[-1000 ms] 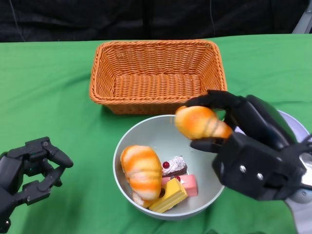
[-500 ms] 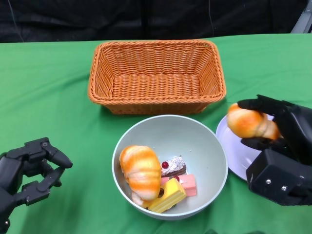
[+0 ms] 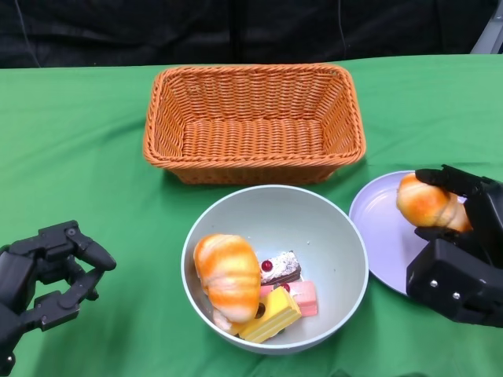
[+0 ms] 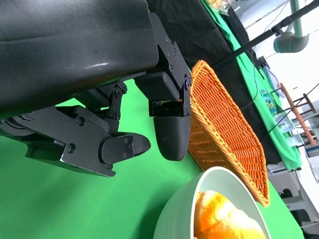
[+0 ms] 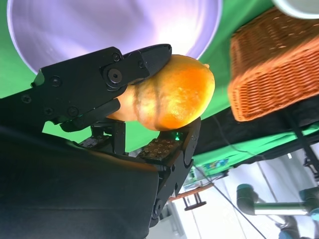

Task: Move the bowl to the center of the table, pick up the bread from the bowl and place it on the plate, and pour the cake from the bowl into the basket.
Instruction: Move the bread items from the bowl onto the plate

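Golden glazed bread roll [image 3: 424, 204] | black right hand [image 3: 460, 251] pinching its middle over lavender round plate [image 3: 377, 228] — probably light, squashy, slippery | left hand [image 3: 43, 275] hanging loosely curled, empty

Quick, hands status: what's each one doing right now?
Left hand: curled, holding nothing, off to the bowl's left.
Right hand: holding a bread roll over the plate.

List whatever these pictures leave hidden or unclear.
- Whether the bread touches the plate: the right robot hand covers its underside in the head view.
- Plate's right edge: behind that robot hand.
- Yellow cake bottom: out of sight, beside the second bread in the bowl.
- Left robot hand: cut off by the head view's edge.
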`<state>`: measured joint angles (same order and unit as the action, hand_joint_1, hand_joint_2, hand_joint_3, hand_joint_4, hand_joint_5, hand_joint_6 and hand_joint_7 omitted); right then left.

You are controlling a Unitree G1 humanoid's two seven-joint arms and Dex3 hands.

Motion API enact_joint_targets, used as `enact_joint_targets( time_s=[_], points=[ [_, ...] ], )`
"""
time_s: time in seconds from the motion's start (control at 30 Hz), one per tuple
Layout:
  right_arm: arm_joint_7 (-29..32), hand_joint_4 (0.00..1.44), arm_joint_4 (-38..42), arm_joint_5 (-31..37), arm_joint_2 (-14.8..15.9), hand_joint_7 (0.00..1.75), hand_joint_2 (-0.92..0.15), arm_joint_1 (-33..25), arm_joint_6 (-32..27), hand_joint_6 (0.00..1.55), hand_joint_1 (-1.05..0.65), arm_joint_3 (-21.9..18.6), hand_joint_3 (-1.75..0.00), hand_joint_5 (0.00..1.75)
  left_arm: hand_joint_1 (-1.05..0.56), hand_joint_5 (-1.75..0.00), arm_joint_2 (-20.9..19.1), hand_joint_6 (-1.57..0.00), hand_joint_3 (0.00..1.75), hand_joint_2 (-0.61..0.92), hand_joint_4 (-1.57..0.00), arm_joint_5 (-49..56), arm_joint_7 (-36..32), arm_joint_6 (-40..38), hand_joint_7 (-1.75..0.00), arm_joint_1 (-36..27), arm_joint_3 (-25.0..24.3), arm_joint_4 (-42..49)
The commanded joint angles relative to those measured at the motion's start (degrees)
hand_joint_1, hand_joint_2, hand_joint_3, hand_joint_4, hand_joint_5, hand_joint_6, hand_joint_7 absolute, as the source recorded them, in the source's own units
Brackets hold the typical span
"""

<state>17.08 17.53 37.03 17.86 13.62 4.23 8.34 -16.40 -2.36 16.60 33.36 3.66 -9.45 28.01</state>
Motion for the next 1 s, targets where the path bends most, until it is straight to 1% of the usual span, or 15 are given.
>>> enact_joint_targets(
  time_s=[0.03,0.17,0.23,0.3,0.4,0.5,0.57,0.63,0.7,0.73,0.77,0.83,0.9,0.97,1.0],
  points=[
    [3.3,0.77,5.9,0.7,-0.3,0.24,-0.92,3.2,0.6,1.05,-0.11,1.2,0.0,1.3,-0.04,-1.55,-1.1,-0.75,0.55,0.82,-0.73,-0.3,-0.1,0.6,-1.22,0.0,-0.3,0.4],
    [6.3,0.76,13.2,0.8,-1.3,0.21,-0.92,6.4,1.0,1.06,-0.13,2.7,-0.01,1.28,-0.06,-1.54,-1.0,-0.75,0.55,0.82,-0.74,-0.3,-0.3,0.0,-1.22,-0.8,-0.3,-0.9],
    [7.9,0.74,16.5,0.6,-1.8,0.21,-0.92,7.7,1.4,1.09,-0.14,3.5,-0.01,1.37,-0.05,-1.55,-0.9,-0.75,0.55,0.82,-0.75,-0.3,-0.5,-0.2,-1.22,-1.1,-0.3,-1.3],
    [8.8,0.73,18.7,0.4,-2.1,0.21,-0.92,8.6,1.5,1.11,-0.15,4.2,-0.01,1.39,-0.05,-1.55,-0.9,-0.75,0.55,0.81,-0.76,-0.2,-0.6,-0.3,-1.22,-1.3,-0.3,-1.7],
    [7.8,0.71,20.9,0.1,-2.4,0.21,-0.92,9.5,0.1,1.1,-0.16,5.1,-0.01,1.4,-0.06,-1.55,-0.8,-0.75,0.55,0.81,-0.76,-0.1,-0.6,-0.7,-1.23,-1.8,-0.3,-2.5],
    [5.7,0.71,21.4,-1.2,-2.6,0.18,-0.92,9.6,-1.5,1.09,-0.17,5.4,-0.02,1.35,-0.05,-1.54,-0.7,-0.75,0.56,0.81,-0.76,-0.5,-0.4,-0.5,-1.23,-1.8,-0.3,-2.5],
    [3.0,0.68,20.7,-2.2,-2.7,0.2,-0.92,9.4,-3.6,1.1,-0.16,5.4,-0.02,1.45,-0.06,-1.53,-0.8,-0.75,0.56,0.82,-0.76,-0.4,-0.4,-0.4,-1.22,-1.7,-0.3,-2.4],
    [-0.6,0.68,18.9,-2.9,-2.5,0.16,-0.92,9.0,-6.0,1.06,-0.18,5.6,-0.02,1.32,-0.06,-1.53,-0.8,-0.75,0.56,0.82,-0.76,-0.6,-0.2,-0.7,-1.21,-1.9,-0.3,-2.7],
    [-6.8,0.71,15.1,-2.7,-1.8,0.06,-0.92,8.3,-10.4,0.98,-0.24,6.6,-0.05,0.96,-0.05,-1.53,-0.8,-0.76,0.56,0.82,-0.76,-0.5,-0.4,-0.7,-1.21,-1.9,-0.3,-2.8],
    [-10.4,0.72,12.9,-2.4,-1.3,0.03,-0.92,8.0,-12.8,0.88,-0.3,7.3,-0.06,0.66,-0.05,-1.53,-0.8,-0.76,0.56,0.82,-0.76,-0.3,-0.6,-0.8,-1.21,-2.0,-0.4,-2.9],
    [-16.5,0.69,9.0,-2.2,-0.5,0.01,-0.92,7.7,-16.8,0.76,-0.35,8.3,-0.08,0.45,-0.05,-1.52,-0.8,-0.76,0.56,0.82,-0.76,-0.2,-0.8,-1.0,-1.22,-2.0,-0.4,-3.0],
    [-26.0,0.5,2.2,-2.0,0.9,0.0,-0.92,7.2,-23.2,0.48,-0.46,10.0,-0.09,0.18,-0.05,-1.53,-0.8,-0.76,0.57,0.81,-0.76,-0.2,-0.8,-0.9,-1.22,-1.9,-0.4,-2.8],
    [-31.5,0.41,-2.7,-1.5,1.9,0.0,-0.92,6.8,-27.4,0.35,-0.52,11.2,-0.09,0.09,-0.05,-1.53,-0.8,-0.76,0.58,0.81,-0.76,-0.3,-0.7,-0.7,-1.22,-1.7,-0.4,-2.6],
    [-35.6,0.3,-7.0,-0.6,3.0,0.0,-0.92,6.6,-30.4,0.22,-0.67,12.2,-0.12,0.02,-0.05,-1.54,-0.8,-0.76,0.58,0.8,-0.76,-0.4,-0.6,-1.1,-1.23,-1.5,-0.4,-2.5],
    [-37.1,0.27,-8.6,-0.5,3.4,0.0,-0.92,6.5,-31.6,0.19,-0.71,12.4,-0.13,0.01,-0.05,-1.54,-0.7,-0.76,0.58,0.8,-0.76,-0.4,-0.7,-1.3,-1.23,-1.5,-0.4,-2.5]
  ],
)
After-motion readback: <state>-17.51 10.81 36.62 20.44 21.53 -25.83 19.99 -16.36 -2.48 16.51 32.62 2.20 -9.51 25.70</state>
